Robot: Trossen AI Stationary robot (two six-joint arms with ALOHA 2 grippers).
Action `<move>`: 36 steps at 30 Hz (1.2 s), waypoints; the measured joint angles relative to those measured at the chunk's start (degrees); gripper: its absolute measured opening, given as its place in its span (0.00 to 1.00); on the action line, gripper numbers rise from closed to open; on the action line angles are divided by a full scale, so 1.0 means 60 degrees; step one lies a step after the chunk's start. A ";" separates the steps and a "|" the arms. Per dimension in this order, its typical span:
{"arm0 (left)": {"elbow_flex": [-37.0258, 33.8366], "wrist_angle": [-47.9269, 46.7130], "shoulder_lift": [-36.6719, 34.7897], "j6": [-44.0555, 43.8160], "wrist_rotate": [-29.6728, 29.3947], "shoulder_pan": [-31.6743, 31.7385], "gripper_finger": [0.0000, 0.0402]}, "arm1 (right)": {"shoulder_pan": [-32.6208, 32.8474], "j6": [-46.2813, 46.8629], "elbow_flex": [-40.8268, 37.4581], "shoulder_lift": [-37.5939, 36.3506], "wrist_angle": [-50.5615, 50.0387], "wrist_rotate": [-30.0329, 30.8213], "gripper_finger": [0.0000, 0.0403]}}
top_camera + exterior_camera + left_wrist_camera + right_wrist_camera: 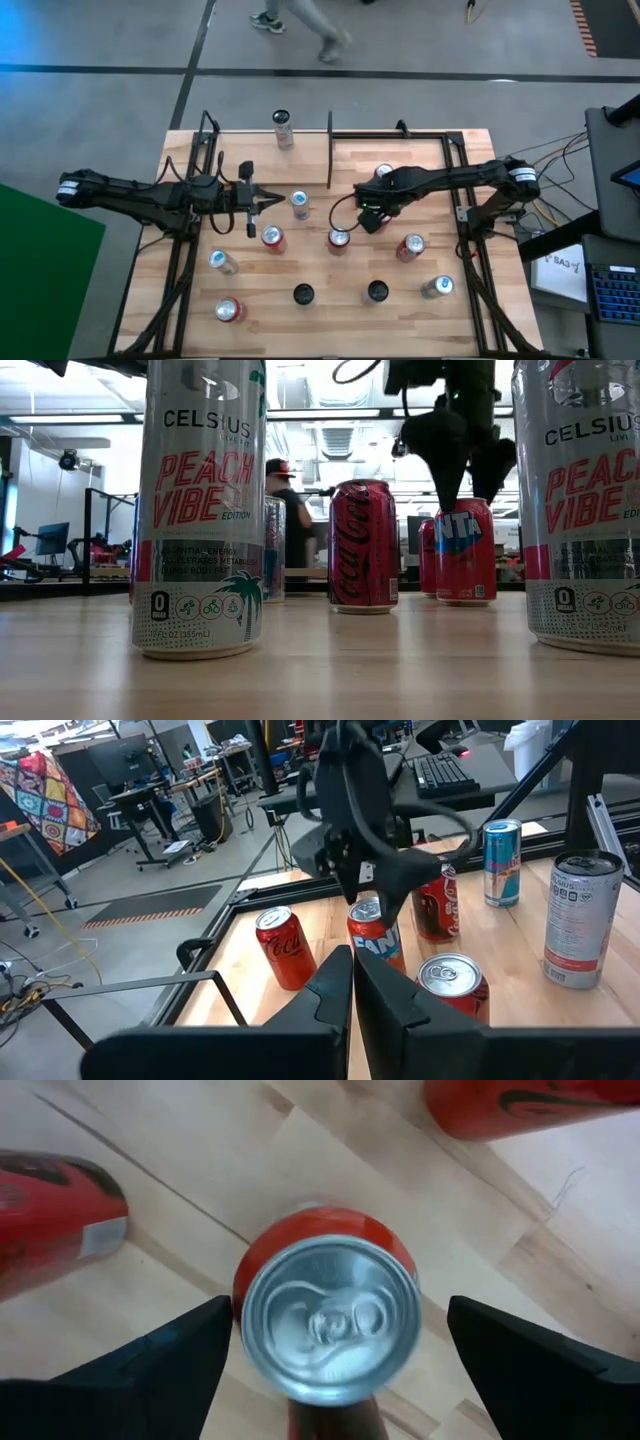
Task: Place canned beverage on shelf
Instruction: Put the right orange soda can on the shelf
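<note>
An orange Fanta can (330, 1320) stands upright on its base on the light wood shelf board (330, 325). My right gripper (340, 1315) hangs just above it, pointing down and open. One finger stands on each side of the can's top, clear of it. The low view shows the right gripper (468, 472) over the Fanta can (465, 550). My left gripper (268, 203) waits shut over the board's left half, holding nothing. The left wrist view also shows the Fanta can (376, 942) below the right arm.
Several other cans stand around: a Coca-Cola can (363, 545), a red can (338, 240), another (410, 247), a tall Celsius can (200, 510), a blue can (501, 862). A black divider rod (330, 150) rises at the far edge. A person (290, 510) stands beyond.
</note>
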 joint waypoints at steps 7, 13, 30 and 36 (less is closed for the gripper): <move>0.0000 0.0000 0.0000 0.0045 0.0000 0.0000 0.00 | -0.0070 -0.0131 0.0000 0.0701 0.0041 -0.0042 0.88; 0.0000 0.0002 0.0000 0.0045 0.0000 0.0000 0.00 | -0.0093 -0.0189 0.0004 0.0915 0.0049 -0.0043 0.76; -0.0004 0.0076 0.0000 0.0384 -0.0007 0.0006 0.00 | -0.0260 -0.0355 0.1065 0.0003 -0.0468 0.0989 0.72; -0.0004 0.0039 0.0000 0.0475 -0.0375 0.0029 0.00 | -0.0500 -0.1162 0.2341 -0.0363 -0.0498 0.1885 0.72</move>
